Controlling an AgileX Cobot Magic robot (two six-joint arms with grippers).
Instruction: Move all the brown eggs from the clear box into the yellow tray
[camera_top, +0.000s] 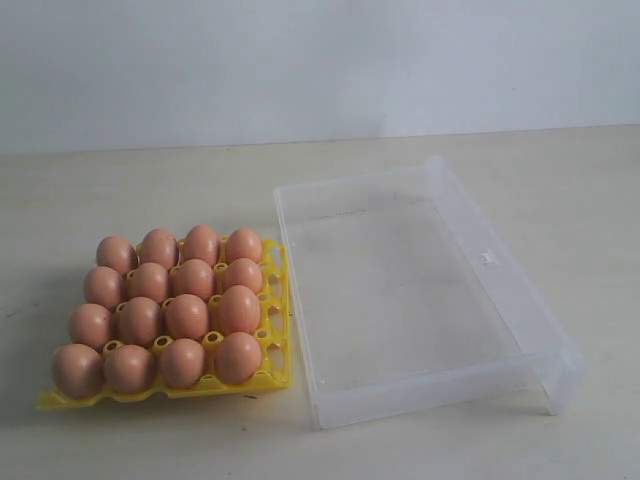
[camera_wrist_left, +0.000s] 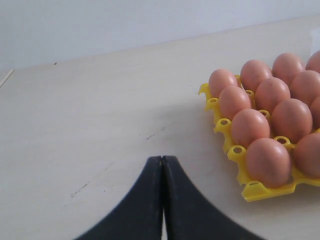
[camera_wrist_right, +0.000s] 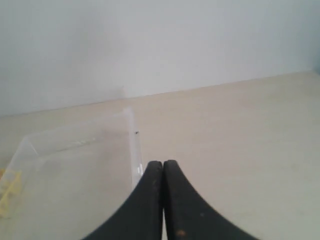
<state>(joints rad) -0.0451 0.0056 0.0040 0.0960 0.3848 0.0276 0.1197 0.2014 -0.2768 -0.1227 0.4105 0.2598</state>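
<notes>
Several brown eggs (camera_top: 188, 316) fill the cups of the yellow tray (camera_top: 275, 345) on the left of the table. Beside it on the right lies the clear box (camera_top: 505, 295), with no egg showing inside. Neither arm shows in the exterior view. In the left wrist view my left gripper (camera_wrist_left: 162, 159) is shut with nothing between its black fingers, hanging over bare table beside the yellow tray (camera_wrist_left: 252, 190) and its brown eggs (camera_wrist_left: 267, 161). My right gripper (camera_wrist_right: 162, 163) is shut and holds nothing, above the table next to the clear box (camera_wrist_right: 134, 145).
The table is a pale beige surface (camera_top: 100, 200) with faint scuff marks (camera_wrist_left: 155, 134), backed by a plain white wall (camera_top: 300, 60). A corner of the yellow tray (camera_wrist_right: 7, 192) peeks in beyond the box in the right wrist view.
</notes>
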